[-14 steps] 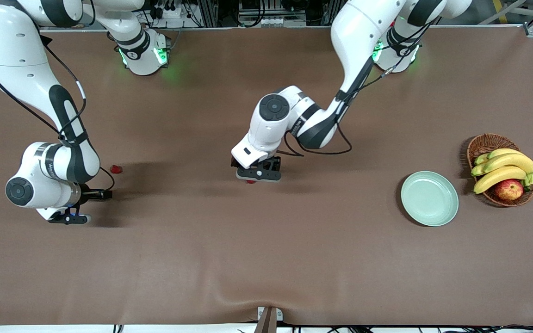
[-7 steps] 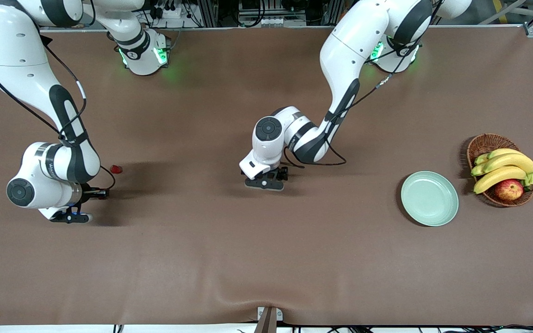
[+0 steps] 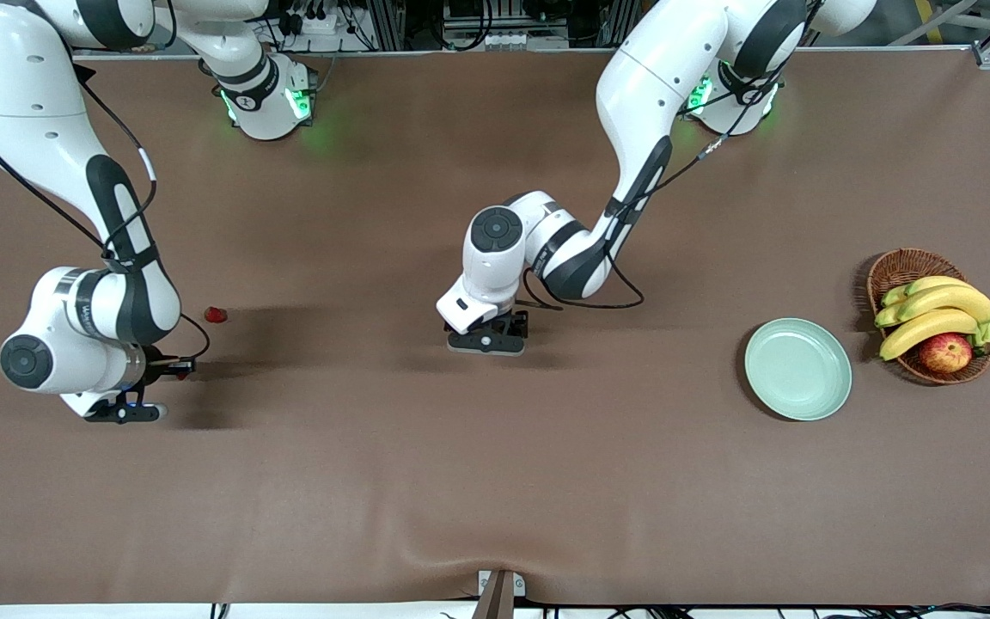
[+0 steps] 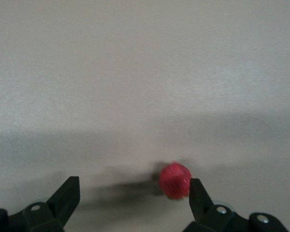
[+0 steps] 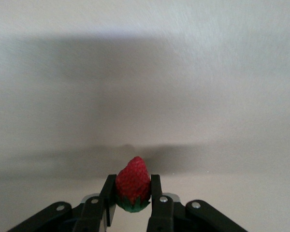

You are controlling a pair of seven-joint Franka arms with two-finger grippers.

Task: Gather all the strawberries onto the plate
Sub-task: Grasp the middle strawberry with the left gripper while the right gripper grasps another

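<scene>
Near the right arm's end of the brown table [image 3: 495,481], the right gripper [image 5: 131,195] is clenched on a strawberry [image 5: 133,182], with a second strawberry [image 3: 216,315] lying loose close by. At mid-table the left gripper [image 4: 134,191] is spread wide, low around a third strawberry [image 4: 175,180] that sits just beside one finger. The plate [image 3: 797,369] sits toward the left arm's end, beside a basket [image 3: 897,268] of bananas [image 3: 933,314] and an apple [image 3: 945,352]; bare cloth stretches between.

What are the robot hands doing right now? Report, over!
Right gripper shut on a strawberry. Left gripper open, low over the table, second strawberry between its fingers. Plate empty, path clear.
</scene>
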